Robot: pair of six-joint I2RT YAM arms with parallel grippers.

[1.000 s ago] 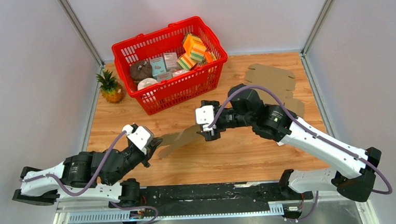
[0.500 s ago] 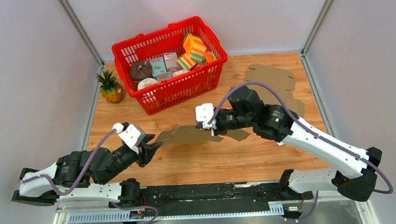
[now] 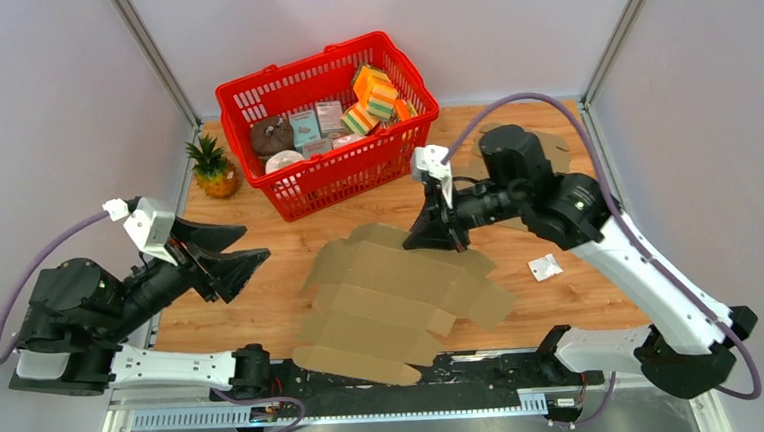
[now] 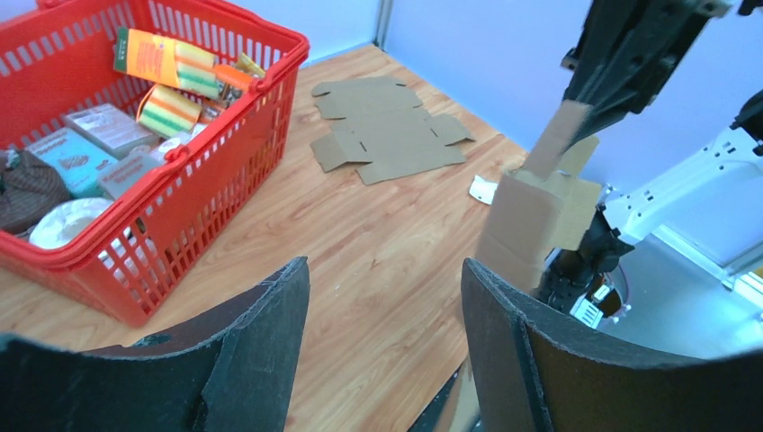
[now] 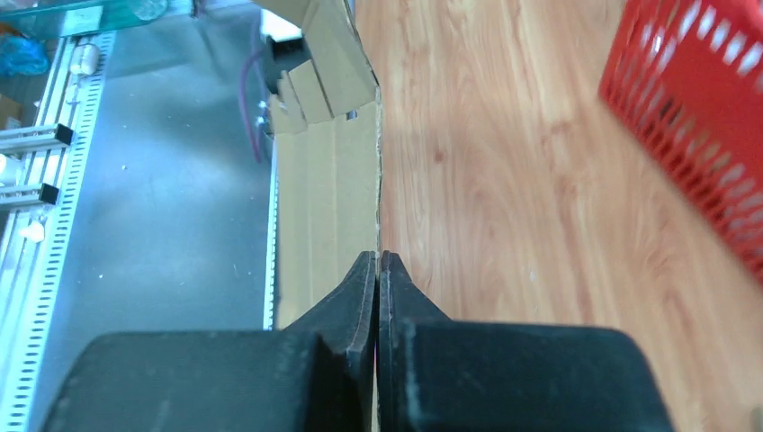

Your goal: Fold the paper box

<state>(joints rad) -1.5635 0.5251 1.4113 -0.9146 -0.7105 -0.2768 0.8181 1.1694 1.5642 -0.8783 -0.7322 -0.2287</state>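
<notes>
Now left fingers (image 3: 227, 269) spread, empty, drawn back; right fingers (image 3: 427, 236) clamp paper box (image 3: 392, 285), hoisted, hanging.

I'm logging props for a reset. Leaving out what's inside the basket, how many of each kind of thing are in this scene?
Cardboard box blanks: 2, the held blank in the right gripper and the flat blank on the table
Red basket: 1
Pineapple: 1
Small white packet: 1
Total: 5
</notes>
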